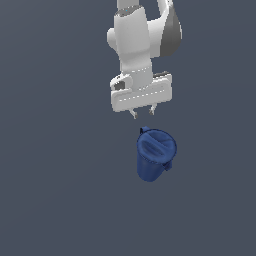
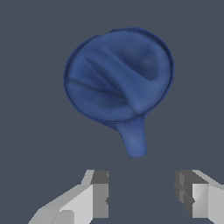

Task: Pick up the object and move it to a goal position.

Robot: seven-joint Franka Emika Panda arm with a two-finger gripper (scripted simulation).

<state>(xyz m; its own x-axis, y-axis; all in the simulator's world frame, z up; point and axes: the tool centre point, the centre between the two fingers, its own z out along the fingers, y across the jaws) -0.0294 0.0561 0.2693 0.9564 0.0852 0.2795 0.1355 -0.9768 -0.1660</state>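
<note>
Grey bare surface (image 1: 55, 200) holds the blue pitcher (image 1: 155, 160) upright.

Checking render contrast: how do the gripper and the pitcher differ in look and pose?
The gripper is white and grey; the pitcher is dark blue. The gripper is blocky with two fingers spread apart; the pitcher is round-rimmed and tapered. The gripper hangs above; the pitcher sits below, untouched.

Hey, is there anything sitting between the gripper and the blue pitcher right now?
No. In both views, only bare grey surface shows between the open gripper and the blue pitcher; nothing blocks the gap.
</note>
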